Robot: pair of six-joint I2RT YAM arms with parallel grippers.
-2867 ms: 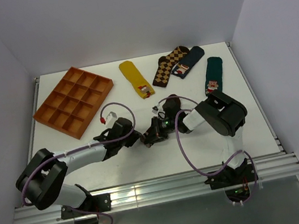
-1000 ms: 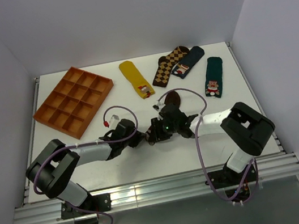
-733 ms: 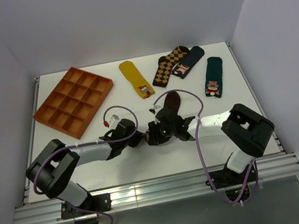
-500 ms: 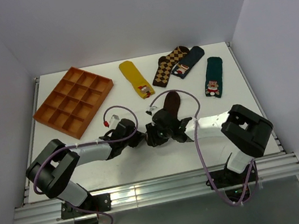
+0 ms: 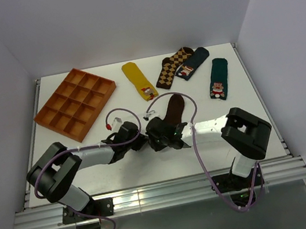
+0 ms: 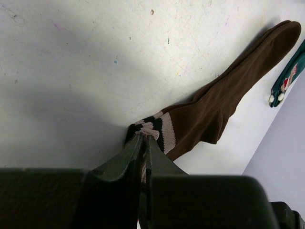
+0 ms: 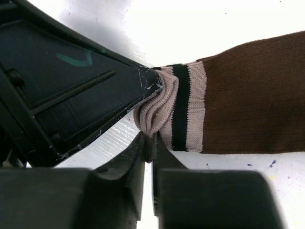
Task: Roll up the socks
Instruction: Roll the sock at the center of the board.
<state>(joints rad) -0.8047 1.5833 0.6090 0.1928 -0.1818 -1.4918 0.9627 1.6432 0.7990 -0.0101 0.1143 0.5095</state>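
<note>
The socks [image 5: 173,109] appear as one dark brown sock lying mid-table, toe pointing away, its cream-and-black striped cuff at the near end. My left gripper [image 5: 144,141] comes in from the left and is shut on the cuff [image 6: 151,130]. My right gripper [image 5: 156,141] comes in from the right and is shut on the bunched cream edge of the same cuff [image 7: 157,112]. In the right wrist view the left gripper's black finger [image 7: 76,95] touches the cuff from the left. The brown leg and foot [image 6: 228,90] lie flat on the white table.
An orange compartment tray [image 5: 75,104] sits at the back left. Along the back lie a mustard yellow sock [image 5: 138,80], a brown-and-tan diamond sock [image 5: 171,67], a navy sock [image 5: 193,62] and a dark green sock [image 5: 218,79].
The right arm has turned in place at the sock's cuff, uncovering more of the brown foot, and its jaws are still shut on the cuff edge. The left gripper has stayed in place.
</note>
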